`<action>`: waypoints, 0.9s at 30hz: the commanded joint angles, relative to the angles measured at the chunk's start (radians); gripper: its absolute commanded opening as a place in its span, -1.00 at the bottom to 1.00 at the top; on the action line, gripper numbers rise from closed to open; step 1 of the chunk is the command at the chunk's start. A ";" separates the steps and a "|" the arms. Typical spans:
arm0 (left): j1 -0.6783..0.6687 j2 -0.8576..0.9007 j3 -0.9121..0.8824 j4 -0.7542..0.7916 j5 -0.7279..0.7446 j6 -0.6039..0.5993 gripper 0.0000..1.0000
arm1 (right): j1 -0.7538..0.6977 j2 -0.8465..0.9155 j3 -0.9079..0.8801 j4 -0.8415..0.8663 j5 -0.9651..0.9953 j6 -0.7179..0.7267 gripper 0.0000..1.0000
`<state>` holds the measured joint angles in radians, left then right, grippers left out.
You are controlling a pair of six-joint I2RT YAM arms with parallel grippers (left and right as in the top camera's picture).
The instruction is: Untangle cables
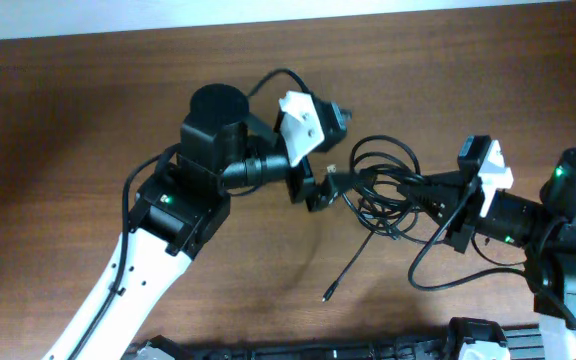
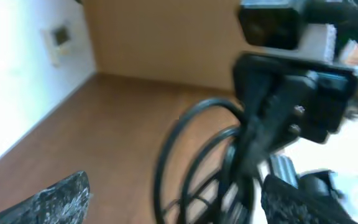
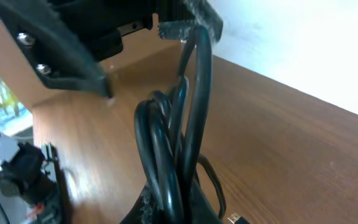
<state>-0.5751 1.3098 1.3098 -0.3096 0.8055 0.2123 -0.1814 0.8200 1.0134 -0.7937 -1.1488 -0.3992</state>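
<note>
The right hand (image 1: 426, 190) is pressed together on the cables (image 1: 383, 168). In its wrist view several black strands run side by side down into the closed pads at the bottom edge. The left hand (image 1: 320, 192) faces it from the other side of the bundle, its fingers (image 2: 53, 198) spread wide. Black loops hang in the gap between them, but I cannot tell whether either finger touches a strand. The bundle itself is a loose tangle of loops between the two hands, over the brown wooden tabletop (image 1: 88, 120). One thin strand leaves the tangle and trails toward the near edge, ending in a small plug (image 1: 328, 296) that hangs above the wood, well apart from both hands.
</note>
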 commanded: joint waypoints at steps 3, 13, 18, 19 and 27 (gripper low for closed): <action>0.004 -0.018 0.006 -0.061 0.195 0.121 0.67 | 0.005 -0.010 0.006 -0.106 -0.074 -0.316 -0.92; -0.018 -0.012 0.006 -0.145 0.167 0.127 0.01 | 0.005 -0.010 0.006 -0.101 -0.112 -0.334 -0.92; -0.058 -0.011 0.006 -0.148 0.111 0.134 -0.60 | 0.005 -0.010 0.006 -0.089 -0.112 -0.333 -0.92; -0.060 -0.011 0.006 -0.147 0.106 0.134 -0.85 | 0.005 -0.010 0.006 -0.089 -0.113 -0.333 -0.92; -0.060 -0.011 0.006 -0.107 0.081 0.134 -1.00 | 0.005 -0.010 0.006 -0.089 -0.112 -0.326 -0.28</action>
<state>-0.6292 1.3087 1.3098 -0.4282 0.9268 0.3450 -0.1814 0.8200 1.0134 -0.8825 -1.2217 -0.7227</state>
